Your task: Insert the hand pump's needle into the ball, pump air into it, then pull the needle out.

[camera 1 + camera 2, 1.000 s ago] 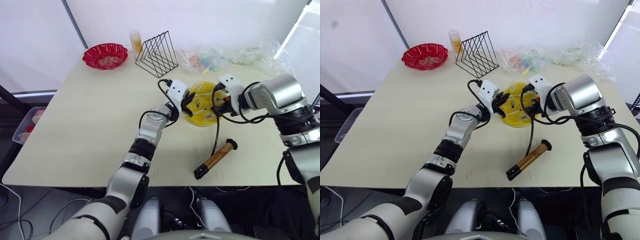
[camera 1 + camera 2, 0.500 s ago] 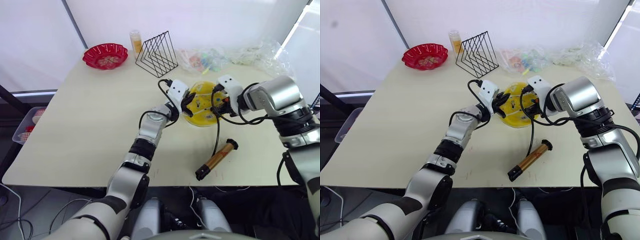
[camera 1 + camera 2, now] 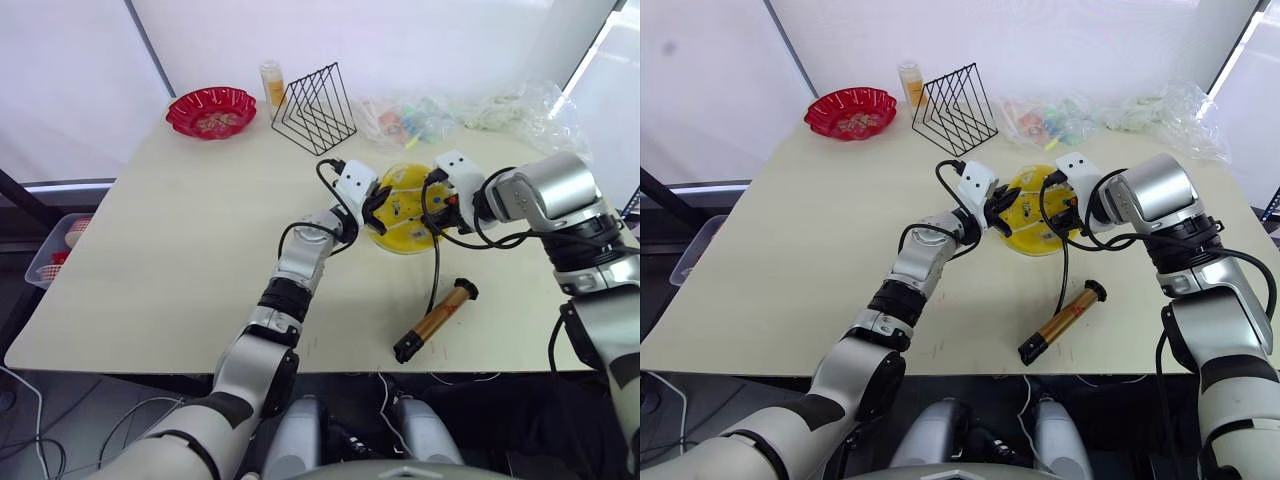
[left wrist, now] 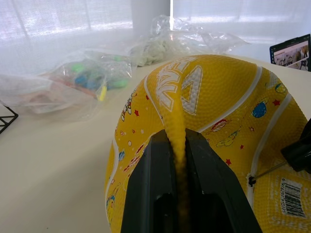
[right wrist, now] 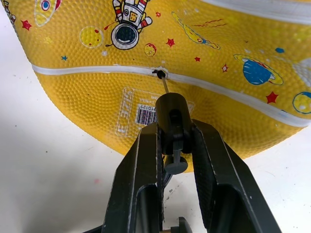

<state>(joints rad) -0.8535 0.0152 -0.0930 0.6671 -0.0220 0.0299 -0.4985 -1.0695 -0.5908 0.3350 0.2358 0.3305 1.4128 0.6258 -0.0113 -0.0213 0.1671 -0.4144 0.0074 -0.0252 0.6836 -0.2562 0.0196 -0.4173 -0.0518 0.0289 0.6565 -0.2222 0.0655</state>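
**A:** Where's our ball [image 3: 405, 208] at?

**B:** Mid-table [image 3: 180, 230], flat and saggy. Our left gripper [image 4: 178, 145] is pinching a fold of its skin, fingers [image 4: 155, 165] tight on the rubber.

**A:** And the needle [image 5: 164, 83]?

**B:** Tip's sitting in the valve hole. Our right gripper [image 5: 170, 141] is clamped on its black fitting.

**A:** Pump [image 3: 436, 319]?

**B:** Lying on the table near the front edge, hose [image 3: 435, 265] running up to the fitting.

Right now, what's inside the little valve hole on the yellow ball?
The needle enters the ball's valve hole; its tip is hidden inside. The right gripper's fingers clamp the black fitting behind it. The left gripper pinches a fold of the ball's skin.
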